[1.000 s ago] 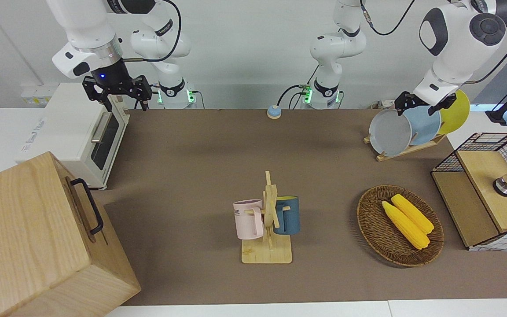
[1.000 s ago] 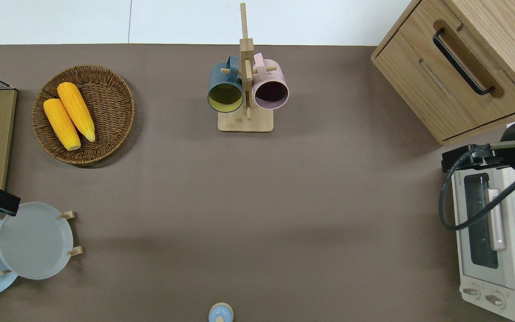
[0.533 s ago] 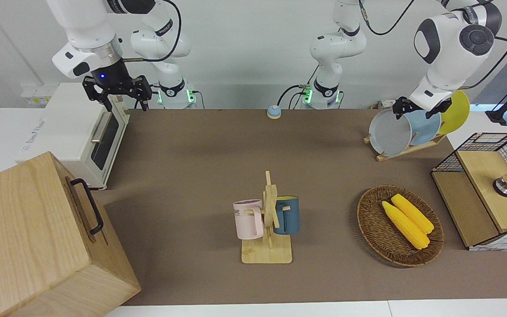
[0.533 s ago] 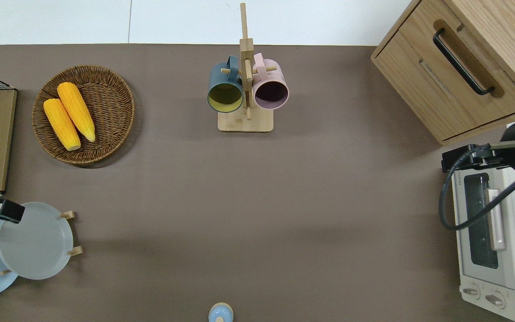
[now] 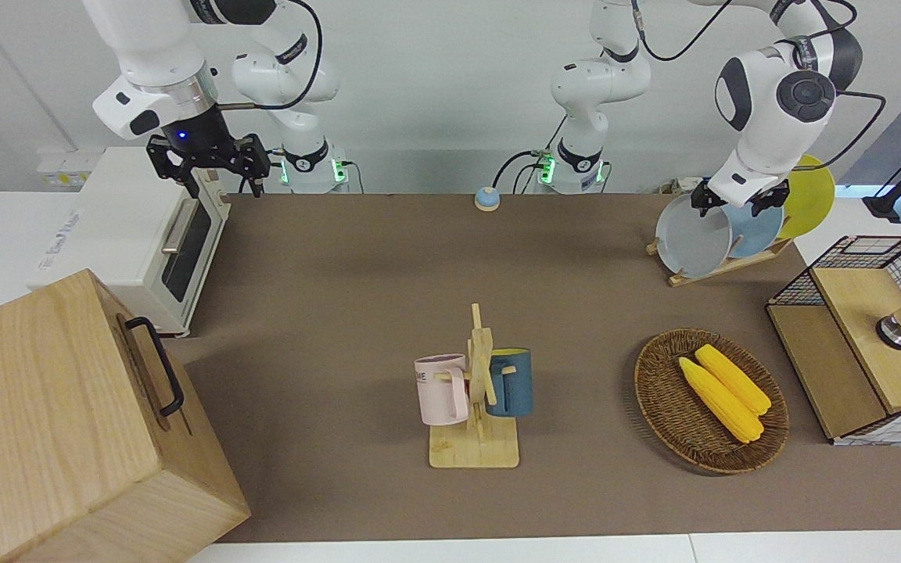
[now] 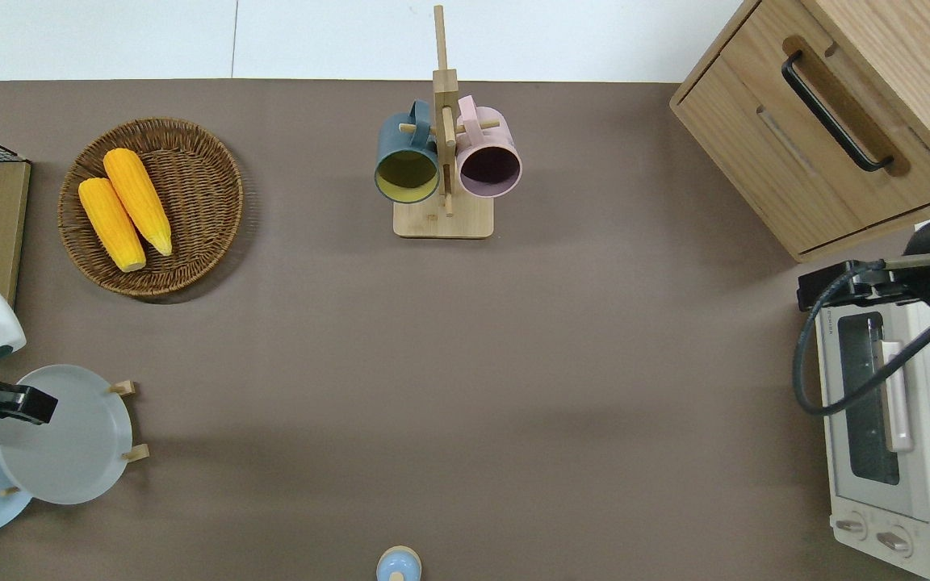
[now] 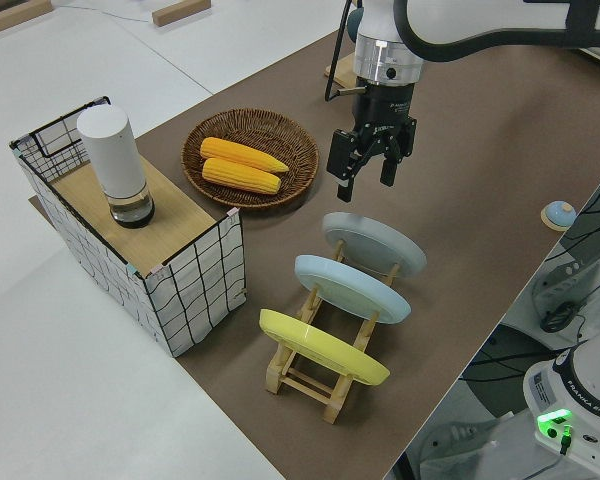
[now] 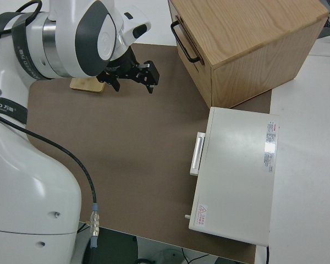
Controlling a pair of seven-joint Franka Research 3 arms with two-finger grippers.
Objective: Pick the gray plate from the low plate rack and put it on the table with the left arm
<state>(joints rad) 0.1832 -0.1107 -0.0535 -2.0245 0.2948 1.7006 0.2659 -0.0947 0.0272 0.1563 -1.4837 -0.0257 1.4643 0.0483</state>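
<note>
leans tilted in the end slot of the rack, nearest the basket: gray plate, stiff, smooth, likely slippery and breakable. best pinched at the raised upper rim. hovers over that rim with jaws spread, empty: left gripper. parked: right arm. bare desk alongside.

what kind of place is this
Likely a robotics lab staged as a kitchen: two arms bolted at a table set with a toaster oven, a low plate rack and a mug stand.
</note>
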